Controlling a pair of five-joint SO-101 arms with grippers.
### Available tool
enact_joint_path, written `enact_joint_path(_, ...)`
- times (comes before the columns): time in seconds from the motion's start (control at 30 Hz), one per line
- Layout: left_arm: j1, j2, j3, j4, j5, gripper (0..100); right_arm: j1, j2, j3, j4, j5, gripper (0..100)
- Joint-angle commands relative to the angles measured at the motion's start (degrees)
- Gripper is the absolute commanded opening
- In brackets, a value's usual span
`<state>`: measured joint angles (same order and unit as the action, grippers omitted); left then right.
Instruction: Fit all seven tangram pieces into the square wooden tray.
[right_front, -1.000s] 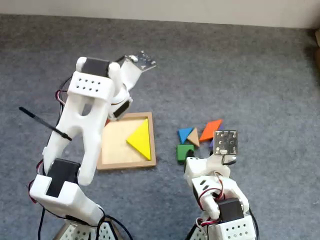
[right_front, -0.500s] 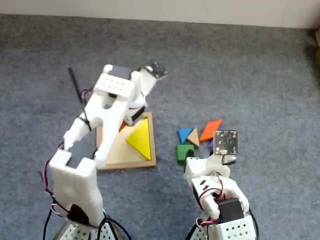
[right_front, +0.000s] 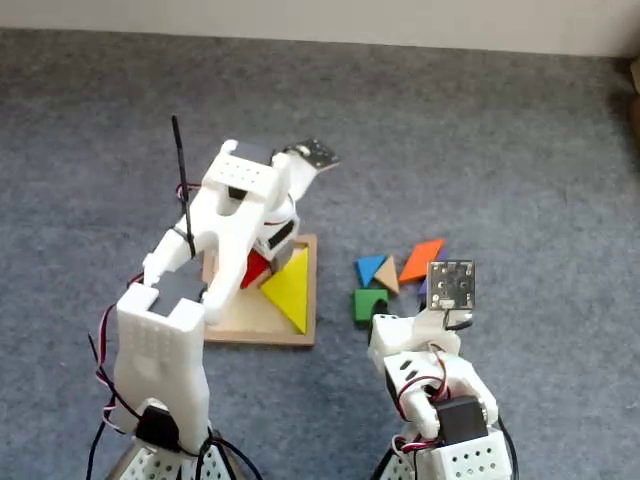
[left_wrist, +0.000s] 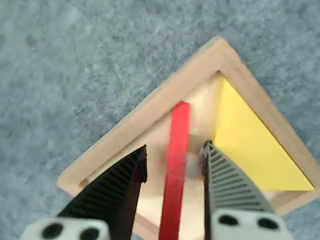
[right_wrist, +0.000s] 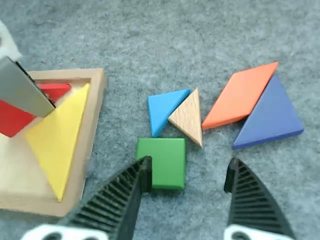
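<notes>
Over the square wooden tray (right_front: 270, 338): left gripper (left_wrist: 175, 150), jaws apart, straddles a red wooden piece (left_wrist: 180, 120) tilted on edge inside the tray. Large yellow wooden triangle (right_front: 288, 290) lies flat inside the tray. Near the tray, off it: green wooden square (right_wrist: 161, 162), small blue triangle (right_wrist: 162, 109), tan triangle (right_wrist: 189, 119), orange parallelogram (right_wrist: 240, 95), dark blue triangle (right_wrist: 267, 117). Right gripper (right_wrist: 187, 167) hangs beside the tray, jaws spread, holding nothing.

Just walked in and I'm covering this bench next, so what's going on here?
The left end effector is open over the wooden tray, with a red piece on edge between its fingers. A yellow triangle already lies flat in the tray. The right end effector hangs open above the carpet by the green square, one of five loose pieces outside the tray.
</notes>
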<state>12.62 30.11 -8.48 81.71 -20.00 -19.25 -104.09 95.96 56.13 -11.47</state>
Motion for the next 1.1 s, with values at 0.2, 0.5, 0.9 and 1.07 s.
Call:
enact_joint_path(0.2,-3.3,-0.4,-13.1,5.9,0.3,21,0.7,-1.1,3.6,-1.0,0.6,23.8)
enact_joint_path(0.5,-6.0,-0.5,-27.6,18.1,0.4,21,0.7,-1.1,3.7,-1.0,0.6,23.8)
enact_joint_path(0.9,-11.5,-7.8,-28.4,19.2,0.5,21,0.7,-1.1,3.7,-1.0,0.6,23.8)
enact_joint_path(1.07,-11.3,-16.6,-20.5,19.2,0.2,21,0.7,-1.1,3.7,-1.0,0.6,23.8)
